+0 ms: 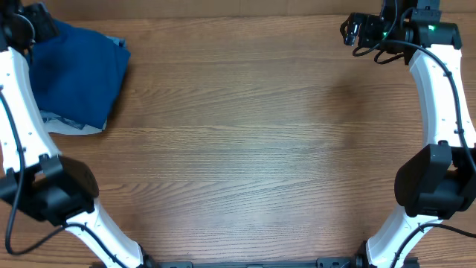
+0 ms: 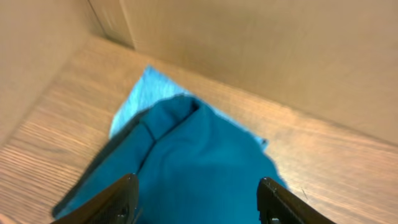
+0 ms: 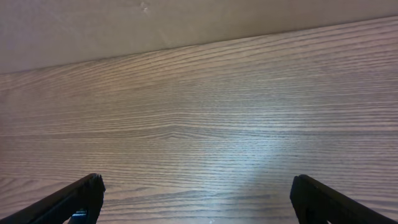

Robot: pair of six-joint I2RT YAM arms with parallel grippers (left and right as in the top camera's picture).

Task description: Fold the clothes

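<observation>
— Where is the T-shirt (image 1: 74, 74) found, and how should it be handled?
— It is laid in the far left corner of the desk (image 1: 245, 149), over a pale garment (image 1: 71, 125). It is judged soft and light, best pinched at an edge. Its length seems set front-to-back; the collar cannot be seen. Left jaws are parted above it, right jaws parted over bare desk

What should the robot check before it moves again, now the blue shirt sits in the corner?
1. Blue T-shirt folded up small: ok.
2. It lies on the pale blue garment: ok.
3. Left end effector above the shirt, jaws apart, nothing pinched: ok.
4. Right end effector open and empty over bare table: ok.
5. Shirt edges lined up neatly: cannot tell.
</observation>
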